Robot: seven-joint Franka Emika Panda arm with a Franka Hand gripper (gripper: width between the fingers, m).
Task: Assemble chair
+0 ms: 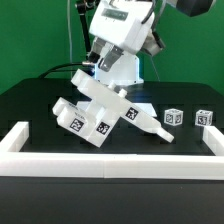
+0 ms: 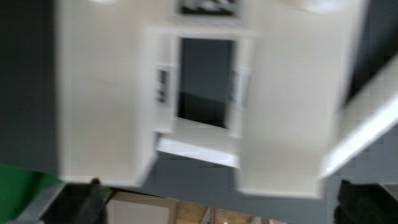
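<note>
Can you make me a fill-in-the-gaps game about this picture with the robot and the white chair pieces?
1. The table under everything is the colour ___.
2. The backdrop behind the robot is the colour ___.
3. Past the half-built chair, toward the exterior view's right, sit ___ small tagged blocks.

Missing words: black; green; two.

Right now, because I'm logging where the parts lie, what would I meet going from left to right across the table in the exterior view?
Left border rail → tilted cluster of joined white chair parts → first small tagged block → second small tagged block.
</note>
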